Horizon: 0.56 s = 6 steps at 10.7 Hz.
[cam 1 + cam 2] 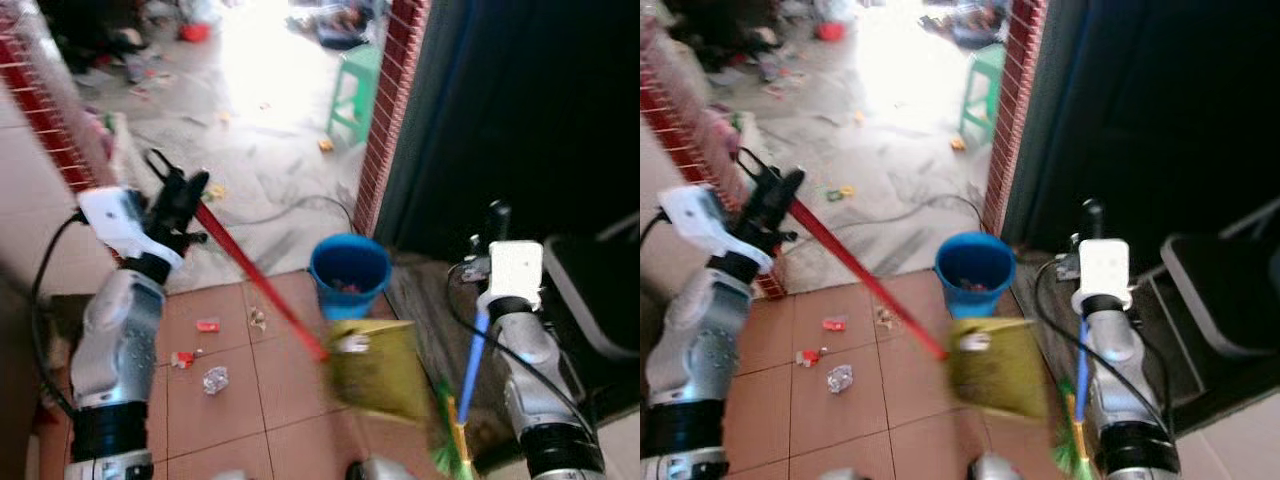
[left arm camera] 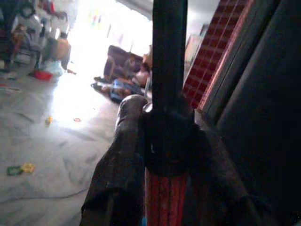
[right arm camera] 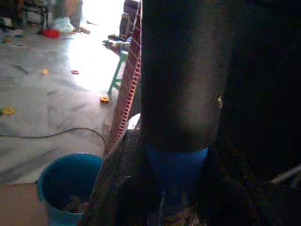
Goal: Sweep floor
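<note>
Both raised: left hand (image 1: 178, 200) gripping dustpan handle (image 1: 255, 280), right hand (image 1: 495, 225) broom (image 1: 470, 375).

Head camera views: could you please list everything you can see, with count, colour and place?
Dustpan: one, yellow pan on a red handle, over the tiles near the bucket.
Broom: one, blue handle, green bristles, low on the right.
Bucket: one, blue, at the edge of the tiles, some rubbish inside.
Litter: several small red, silver and pale bits on the tiles, left of the dustpan.
Stool: one, green, by the brick pillar.
Cable: one, dark, across the grey floor.
Left hand: black, shut on the red handle.
Right hand: black, shut on the broom.
</note>
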Motion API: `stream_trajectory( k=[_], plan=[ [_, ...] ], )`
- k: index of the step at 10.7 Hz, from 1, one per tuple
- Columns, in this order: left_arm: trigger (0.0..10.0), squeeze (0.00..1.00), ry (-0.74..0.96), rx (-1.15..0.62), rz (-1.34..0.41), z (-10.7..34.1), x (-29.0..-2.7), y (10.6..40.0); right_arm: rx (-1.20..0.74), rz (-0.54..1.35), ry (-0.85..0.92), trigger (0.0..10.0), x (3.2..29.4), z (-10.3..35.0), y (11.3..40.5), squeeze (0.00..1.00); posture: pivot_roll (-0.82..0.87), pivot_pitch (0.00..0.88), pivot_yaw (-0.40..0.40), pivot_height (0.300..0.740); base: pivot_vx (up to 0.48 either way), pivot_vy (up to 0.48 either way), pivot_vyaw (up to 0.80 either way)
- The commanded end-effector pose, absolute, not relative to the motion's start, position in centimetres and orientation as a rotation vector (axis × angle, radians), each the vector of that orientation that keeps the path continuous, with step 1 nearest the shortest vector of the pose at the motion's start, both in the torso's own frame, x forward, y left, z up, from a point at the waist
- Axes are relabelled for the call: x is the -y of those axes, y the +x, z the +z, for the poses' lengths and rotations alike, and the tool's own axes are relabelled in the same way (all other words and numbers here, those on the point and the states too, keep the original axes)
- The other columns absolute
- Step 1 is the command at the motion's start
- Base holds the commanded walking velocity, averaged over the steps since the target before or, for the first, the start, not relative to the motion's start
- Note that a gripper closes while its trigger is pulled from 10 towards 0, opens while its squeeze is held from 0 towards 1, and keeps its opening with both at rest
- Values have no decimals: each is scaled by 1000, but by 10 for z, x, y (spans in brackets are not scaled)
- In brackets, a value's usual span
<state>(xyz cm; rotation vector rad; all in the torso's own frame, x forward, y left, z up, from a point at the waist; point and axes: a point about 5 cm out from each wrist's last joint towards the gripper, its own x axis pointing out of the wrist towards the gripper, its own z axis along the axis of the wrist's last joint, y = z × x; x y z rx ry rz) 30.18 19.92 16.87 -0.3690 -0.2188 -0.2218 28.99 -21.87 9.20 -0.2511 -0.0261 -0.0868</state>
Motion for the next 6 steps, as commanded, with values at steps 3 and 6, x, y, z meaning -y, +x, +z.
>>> stream_trajectory(
  k=[3,6],
  plan=[
    [10000,0,-359,379,-187,217,-211,306,45,-69,-268,10000,218,95,293,0,-28,0,-29,740,0,0,0],
    [10000,0,-363,476,-80,240,-221,310,47,-46,-273,10000,214,95,293,0,-30,0,-28,740,0,0,0]
  ],
)
